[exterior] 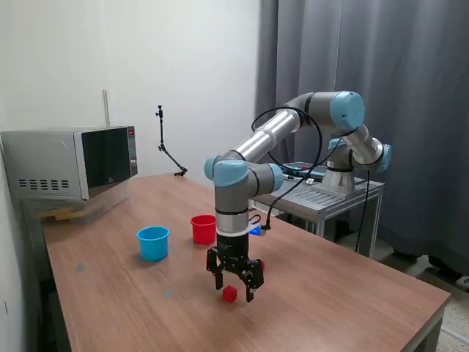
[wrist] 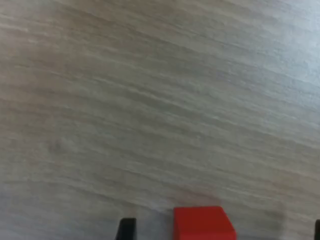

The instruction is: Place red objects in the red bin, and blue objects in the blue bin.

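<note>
A small red cube (exterior: 229, 293) (wrist: 204, 223) rests on the wooden table. My gripper (exterior: 233, 292) (wrist: 222, 231) is lowered over it and open, with a finger on each side and a gap to the cube. Another red cube (exterior: 262, 264) peeks out just behind the gripper. A dark blue cube (exterior: 254, 229) lies further back, partly hidden by the arm. The red cup (exterior: 203, 229) and the light blue cup (exterior: 153, 243) stand upright side by side, toward the exterior view's left of the gripper. In the wrist view only one dark fingertip (wrist: 126, 229) shows clearly.
A microwave (exterior: 73, 163) stands at the table's far end on the exterior view's left. A thin black stand (exterior: 167, 150) rises near the wall. The arm's base sits on a metal cart (exterior: 330, 196) beside the table. The table edge (exterior: 432, 312) runs close on the exterior view's right.
</note>
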{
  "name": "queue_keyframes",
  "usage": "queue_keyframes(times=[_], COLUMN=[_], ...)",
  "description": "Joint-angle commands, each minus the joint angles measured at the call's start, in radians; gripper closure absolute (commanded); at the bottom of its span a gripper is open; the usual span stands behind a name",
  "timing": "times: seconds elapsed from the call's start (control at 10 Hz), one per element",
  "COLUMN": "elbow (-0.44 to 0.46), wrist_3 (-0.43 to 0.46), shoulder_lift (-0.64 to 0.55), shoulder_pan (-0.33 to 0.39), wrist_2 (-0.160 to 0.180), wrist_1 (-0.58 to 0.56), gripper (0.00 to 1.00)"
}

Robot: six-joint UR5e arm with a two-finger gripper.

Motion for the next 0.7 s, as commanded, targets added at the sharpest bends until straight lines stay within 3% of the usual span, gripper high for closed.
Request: queue_keyframes(times=[0.0, 0.3, 0.4, 0.6], elbow=[-0.003, -0.008, -0.01, -0.008], wrist_3=[0.0, 0.001, 0.004, 0.004], shoulder_lift=[0.002, 0.002, 0.002, 0.002], shoulder_pan=[0.001, 0.001, 0.001, 0.001], wrist_2=[0.0, -0.014, -0.029, -0.031], wrist_1=[0.0, 0.0, 0.0, 0.0], gripper=[0.0, 0.0, 1.0, 1.0])
